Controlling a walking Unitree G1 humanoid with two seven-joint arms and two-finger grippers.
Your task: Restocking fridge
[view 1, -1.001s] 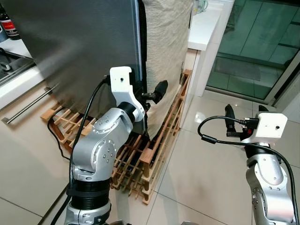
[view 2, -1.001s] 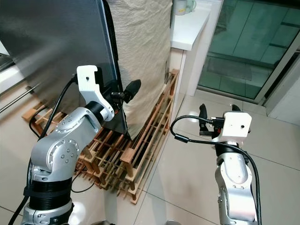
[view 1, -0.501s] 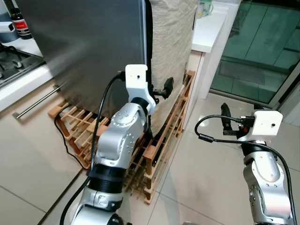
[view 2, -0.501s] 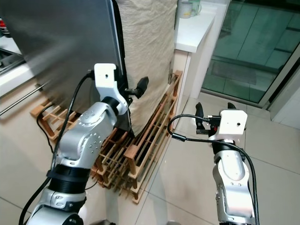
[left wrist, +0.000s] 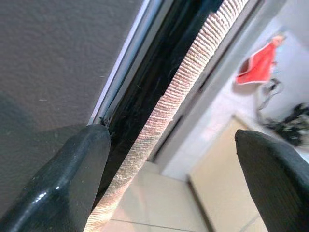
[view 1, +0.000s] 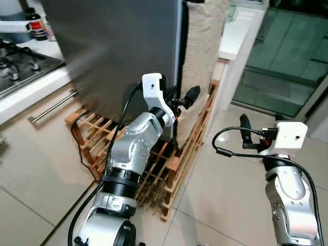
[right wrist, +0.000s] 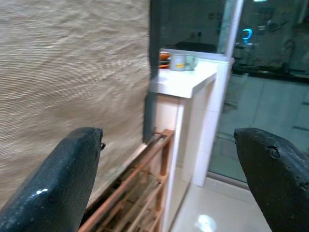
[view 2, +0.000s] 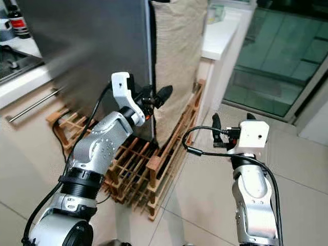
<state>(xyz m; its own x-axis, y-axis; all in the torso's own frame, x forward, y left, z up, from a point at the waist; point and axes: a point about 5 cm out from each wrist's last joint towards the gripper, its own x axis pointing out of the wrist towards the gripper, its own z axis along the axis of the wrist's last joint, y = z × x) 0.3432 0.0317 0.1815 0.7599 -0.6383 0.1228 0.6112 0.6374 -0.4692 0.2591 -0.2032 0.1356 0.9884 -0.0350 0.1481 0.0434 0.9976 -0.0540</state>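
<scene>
Fridge (view 1: 123, 46) dark grey, beige-cloth-draped side, left pincer (view 1: 184, 98) spread empty at door edge

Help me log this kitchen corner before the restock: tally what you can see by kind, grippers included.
Grippers: 2, left gripper at the fridge door edge, right gripper over the floor
Fridge: 1
Beige cloth beside the door: 1
Wooden rack on the floor: 1
Dark bottle on the counter: 1
Mugs on the white counter: 2
Total: 8
</scene>
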